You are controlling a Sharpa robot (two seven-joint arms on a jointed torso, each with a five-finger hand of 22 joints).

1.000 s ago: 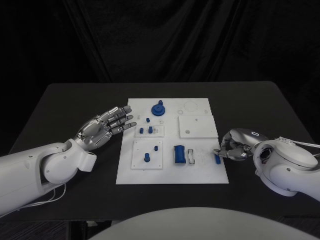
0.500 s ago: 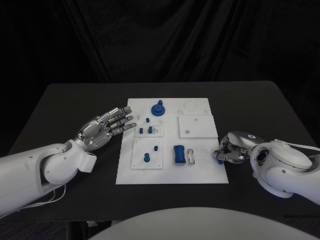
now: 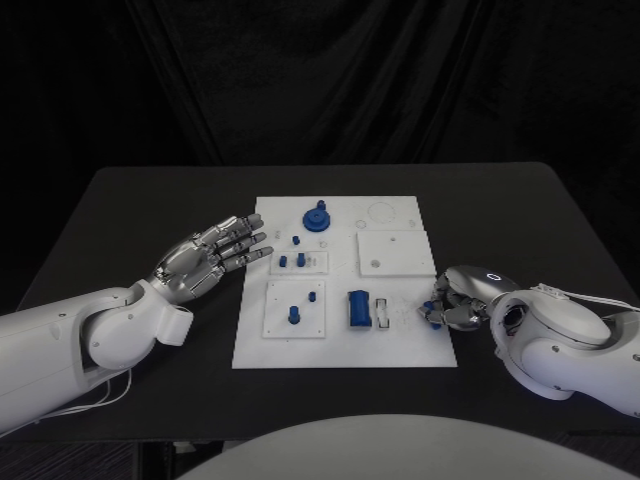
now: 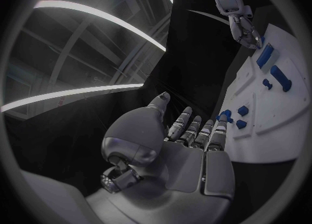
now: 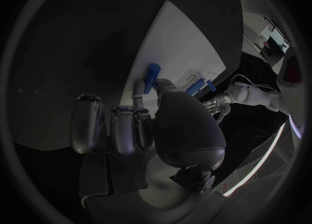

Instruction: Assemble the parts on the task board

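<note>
Sliding a little leftward over the past second, the right hand (image 3: 457, 300) now sits at the right edge of the white rectangular task board (image 3: 407, 350), pinching a small blue cylindrical peg (image 5: 151, 77) between thumb and fingertips. Left of it, a larger blue block (image 3: 359, 307) stands on the board's near half. Beyond the board's left edge, the left hand (image 3: 212, 253) hovers with fingers spread, holding nothing.

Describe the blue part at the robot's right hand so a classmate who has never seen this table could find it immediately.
Start at the white task board in the middle of the black table, then go to its edge on the robot's right, near the front. There the right hand pinches a small blue peg. Unlike the other blue parts, it is in fingers, not lying or standing free.
</note>
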